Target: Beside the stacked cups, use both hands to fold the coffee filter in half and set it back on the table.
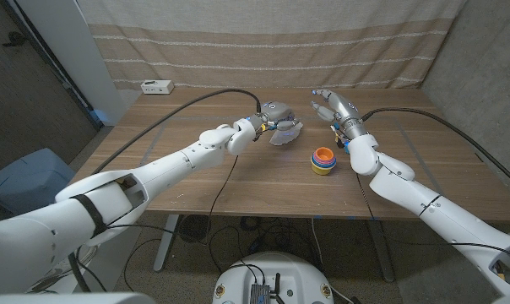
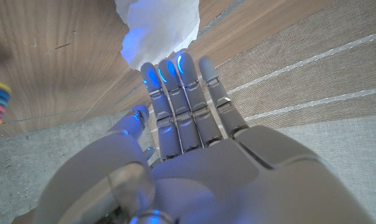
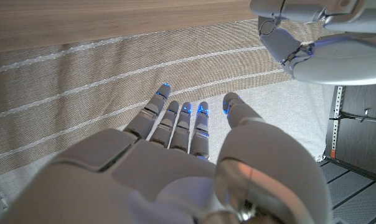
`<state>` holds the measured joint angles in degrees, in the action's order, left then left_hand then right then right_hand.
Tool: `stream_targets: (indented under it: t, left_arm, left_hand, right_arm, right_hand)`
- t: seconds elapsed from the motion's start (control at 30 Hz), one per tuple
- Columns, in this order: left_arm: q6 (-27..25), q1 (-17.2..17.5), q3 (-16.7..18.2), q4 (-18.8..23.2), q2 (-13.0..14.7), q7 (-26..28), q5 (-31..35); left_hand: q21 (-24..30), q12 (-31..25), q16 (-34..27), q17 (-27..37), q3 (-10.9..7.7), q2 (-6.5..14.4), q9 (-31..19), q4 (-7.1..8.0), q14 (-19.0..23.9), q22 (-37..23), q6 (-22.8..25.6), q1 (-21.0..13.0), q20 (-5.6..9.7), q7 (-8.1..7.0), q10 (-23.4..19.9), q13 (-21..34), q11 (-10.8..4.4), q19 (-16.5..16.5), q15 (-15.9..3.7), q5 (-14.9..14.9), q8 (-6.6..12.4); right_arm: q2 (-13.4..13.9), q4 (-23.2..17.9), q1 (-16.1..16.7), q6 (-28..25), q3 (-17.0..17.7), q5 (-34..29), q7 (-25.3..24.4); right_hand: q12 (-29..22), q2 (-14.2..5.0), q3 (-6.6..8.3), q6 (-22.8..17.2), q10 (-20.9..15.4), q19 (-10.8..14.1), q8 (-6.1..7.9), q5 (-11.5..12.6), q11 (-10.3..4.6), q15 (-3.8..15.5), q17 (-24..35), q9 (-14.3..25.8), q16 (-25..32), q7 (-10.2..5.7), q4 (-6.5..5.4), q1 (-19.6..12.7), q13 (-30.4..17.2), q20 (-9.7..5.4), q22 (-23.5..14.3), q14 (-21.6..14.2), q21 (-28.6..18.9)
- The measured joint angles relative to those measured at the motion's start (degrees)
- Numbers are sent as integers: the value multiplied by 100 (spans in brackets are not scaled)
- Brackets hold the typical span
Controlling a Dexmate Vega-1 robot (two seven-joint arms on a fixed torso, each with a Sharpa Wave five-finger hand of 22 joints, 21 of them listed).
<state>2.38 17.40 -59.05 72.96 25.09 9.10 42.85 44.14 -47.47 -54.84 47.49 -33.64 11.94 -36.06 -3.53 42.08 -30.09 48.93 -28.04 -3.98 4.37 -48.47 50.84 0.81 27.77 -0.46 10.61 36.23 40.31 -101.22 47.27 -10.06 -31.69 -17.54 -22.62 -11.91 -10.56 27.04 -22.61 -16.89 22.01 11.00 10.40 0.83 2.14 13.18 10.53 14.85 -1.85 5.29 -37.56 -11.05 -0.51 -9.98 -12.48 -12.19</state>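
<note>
text: none legible | labels: none | brands: none | numbers: none | signs: none

The head view looks down from above the near edge of the counter (image 1: 263, 181), facing its far edge and the striped curtain (image 1: 263, 51) behind. Each wrist view sits close behind its own robot hand, looking along the fingers. The left wrist view shares the counter and curtain with the head view; the right wrist view shares the curtain.
</note>
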Motion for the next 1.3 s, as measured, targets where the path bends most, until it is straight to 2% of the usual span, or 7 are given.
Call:
stream_targets:
  t: [0.1,0.23,0.47,0.7,0.87,1.3]
  left_arm:
    - [-17,-48,-21,-60,-44,-149,-13]
    - [-20,-166,-76,-255,-161,-447,-131]
    - [-34,-351,-192,-490,-309,-953,-290]
    - [-161,-521,-348,-652,-418,-1360,-342]
    - [-270,-617,-459,-731,-476,-1647,-360]
    - [-378,-779,-657,-947,-579,-1987,-414]
  left_hand:
    - [98,-22,-14,-1,-36,-8,-77,35,9,-37,-19,-55,-14,23,-7,25,25,-14,-9,22,79]
    - [295,-203,-232,101,-57,-32,-222,57,216,-114,151,-183,-23,42,-266,188,12,-20,-44,22,260]
    - [672,-422,-515,111,-57,-39,-285,57,689,-218,548,-280,19,74,-680,308,-37,355,-123,21,494]
    - [844,-302,-463,-83,-48,-69,-172,66,727,-259,566,-309,87,94,-689,139,-28,435,-126,21,467]
    - [962,-210,-406,-273,-36,-69,-47,113,818,-272,592,-309,133,113,-689,-14,-29,481,-36,21,422]
    - [1111,25,-172,-504,-40,-83,196,275,707,-229,596,-201,89,127,-598,-332,16,437,26,21,246]
  right_arm:
    - [2,-4,4,-5,3,0,-3]
    - [6,-6,6,-11,5,-1,-8]
    - [12,-6,8,-18,13,-3,-13]
    - [13,34,-4,-17,14,-3,-14]
    - [7,65,-35,-14,4,-2,-13]
    - [1,85,-96,-60,-50,-53,29]
  right_hand:
    - [0,0,0,0,0,0,0,0,0,0,0,0,0,0,0,0,0,0,0,0,0]
    - [0,0,0,0,-1,0,0,0,-2,0,0,0,0,0,0,0,0,0,0,0,0]
    - [0,0,0,0,-23,0,0,0,18,0,0,0,0,0,0,0,0,0,0,0,0]
    - [0,0,0,-3,-22,0,0,0,19,0,0,0,0,3,0,0,0,0,0,0,0]
    - [0,0,0,-21,-42,0,0,0,-2,0,0,0,0,21,0,0,0,0,0,0,0]
    - [27,0,0,-42,-42,0,0,0,-1,0,0,0,0,0,0,0,0,0,0,0,0]
